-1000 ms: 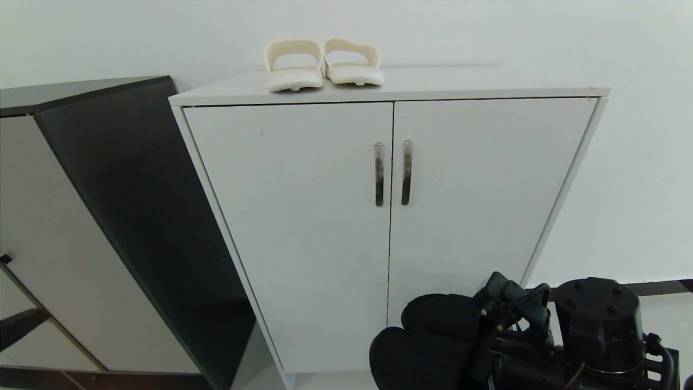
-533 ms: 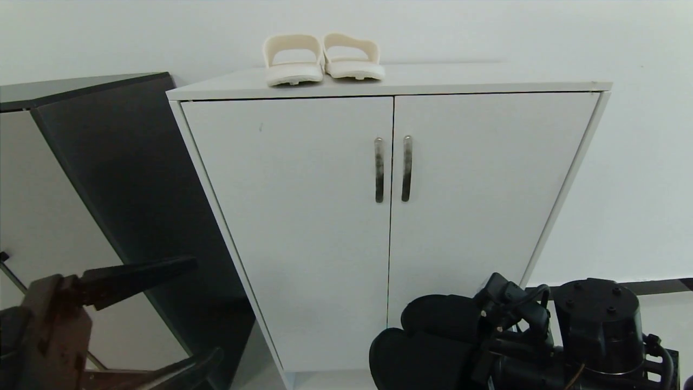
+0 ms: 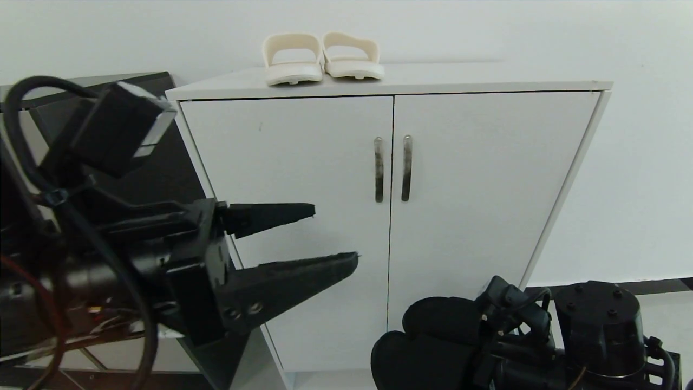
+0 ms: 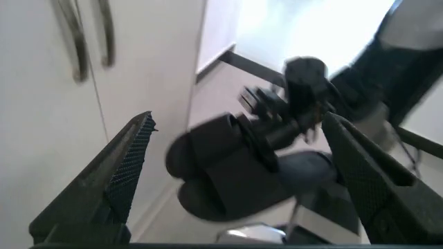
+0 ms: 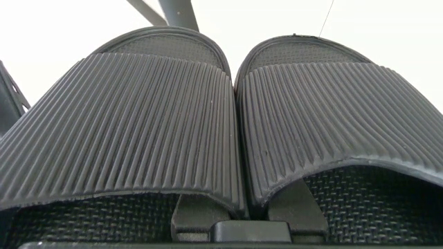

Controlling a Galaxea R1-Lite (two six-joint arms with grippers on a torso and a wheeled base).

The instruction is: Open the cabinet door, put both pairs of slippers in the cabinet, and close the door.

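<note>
— Cabinet (image 3: 465, 216)?
— White, smooth, boxy. Both doors (image 3: 292, 146) shut, with two slim metal handles (image 3: 406, 169) side by side at the middle seam. Can't see what's inside.
— Cream slippers (image 3: 323, 58)?
— Up on the cabinet's flat top, left of its middle, side by side and touching. Thick moulded straps, smooth and matte.
— Black slippers (image 3: 433, 336)?
— Low down in front of the right door, apart from the cabinet. Ribbed straps, pebbled footbeds, paired with inner edges pressed together.
— Held?
— Yes. Clamped by the right gripper (image 5: 243, 207), pinched on the two adjoining inner edges.
— Left gripper (image 3: 335, 233)?
— Spread wide, holding nothing. Long, tapering and black, with cross-hatched pads (image 4: 135, 155); raised in front of the left door, short of the handles.
— Farther out?
— Dark glossy cabinet (image 3: 184, 179) just beside the white one, on its left. Plain pale wall (image 3: 639, 162) behind.
</note>
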